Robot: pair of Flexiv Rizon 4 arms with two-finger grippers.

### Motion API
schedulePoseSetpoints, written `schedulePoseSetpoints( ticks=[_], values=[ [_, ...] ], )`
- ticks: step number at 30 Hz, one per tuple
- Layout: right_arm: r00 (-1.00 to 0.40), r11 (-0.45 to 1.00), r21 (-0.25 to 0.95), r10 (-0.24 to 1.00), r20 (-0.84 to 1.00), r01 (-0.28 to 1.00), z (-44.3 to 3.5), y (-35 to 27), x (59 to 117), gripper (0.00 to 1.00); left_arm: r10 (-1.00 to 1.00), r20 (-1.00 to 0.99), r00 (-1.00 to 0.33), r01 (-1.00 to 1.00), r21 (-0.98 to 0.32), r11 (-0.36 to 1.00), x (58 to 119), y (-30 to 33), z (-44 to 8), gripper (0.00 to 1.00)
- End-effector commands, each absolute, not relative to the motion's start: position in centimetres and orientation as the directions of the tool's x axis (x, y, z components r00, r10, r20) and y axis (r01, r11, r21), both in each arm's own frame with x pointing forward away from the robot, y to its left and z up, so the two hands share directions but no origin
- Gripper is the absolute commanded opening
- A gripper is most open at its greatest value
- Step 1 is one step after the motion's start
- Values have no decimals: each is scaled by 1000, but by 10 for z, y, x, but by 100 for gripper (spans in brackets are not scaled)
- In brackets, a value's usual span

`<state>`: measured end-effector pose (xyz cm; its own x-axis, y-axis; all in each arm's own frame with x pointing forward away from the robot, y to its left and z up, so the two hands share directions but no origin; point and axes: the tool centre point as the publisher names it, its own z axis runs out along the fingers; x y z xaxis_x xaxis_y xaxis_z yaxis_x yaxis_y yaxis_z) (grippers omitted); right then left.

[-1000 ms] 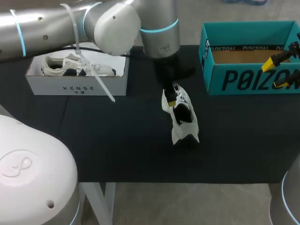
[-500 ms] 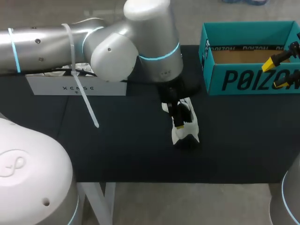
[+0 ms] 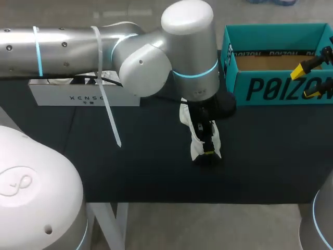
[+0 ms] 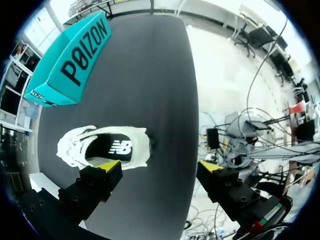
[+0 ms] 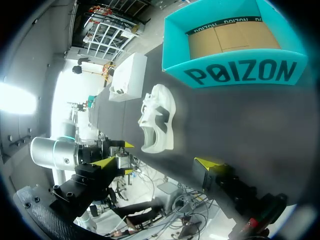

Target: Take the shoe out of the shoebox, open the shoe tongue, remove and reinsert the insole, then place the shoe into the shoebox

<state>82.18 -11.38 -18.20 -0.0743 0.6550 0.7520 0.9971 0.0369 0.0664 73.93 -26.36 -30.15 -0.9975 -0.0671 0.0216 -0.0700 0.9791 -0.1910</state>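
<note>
The left claw [image 4: 159, 166] is spread wide over the white shoe [image 4: 107, 147], one yellow tip at the heel rim, gripping nothing. The right claw [image 5: 156, 163] hangs spread, holding nothing. The shoe lies mid-surface [image 3: 130, 166]. A teal box [image 3: 276, 86] with black lettering stands at its 2 o'clock, a white box [image 3: 83, 96] at 10 o'clock.

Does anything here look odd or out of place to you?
One thing: a long white plastic tie wrapped round the left arm has a loose tail hanging down over the table, as if left untrimmed. The white shoe lies on the table outside the teal shoebox, but looks undamaged. Nothing is spilled.
</note>
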Motion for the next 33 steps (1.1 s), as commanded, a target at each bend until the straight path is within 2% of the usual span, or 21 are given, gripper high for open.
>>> schedulePoseSetpoints(
  ticks=[1, 15, 32, 33],
  values=[
    [-74, 38, 65, 657, 750, 997, -182, -114, 822, 100, -60, 2, -998, -59, -203, 977, 746, -284, -334, 100],
    [-74, 38, 65, 657, 750, 997, -182, -114, 822, 100, -96, -37, -995, -89, -166, 982, 776, -290, -361, 100],
    [-74, 38, 65, 657, 750, 997, -182, -114, 822, 100, -84, -19, -996, -82, -82, 993, 778, -280, -394, 100],
    [-74, 38, 65, 657, 750, 997, -182, -114, 822, 100, -85, -13, -996, -84, -74, 994, 778, -280, -396, 91]
  ],
)
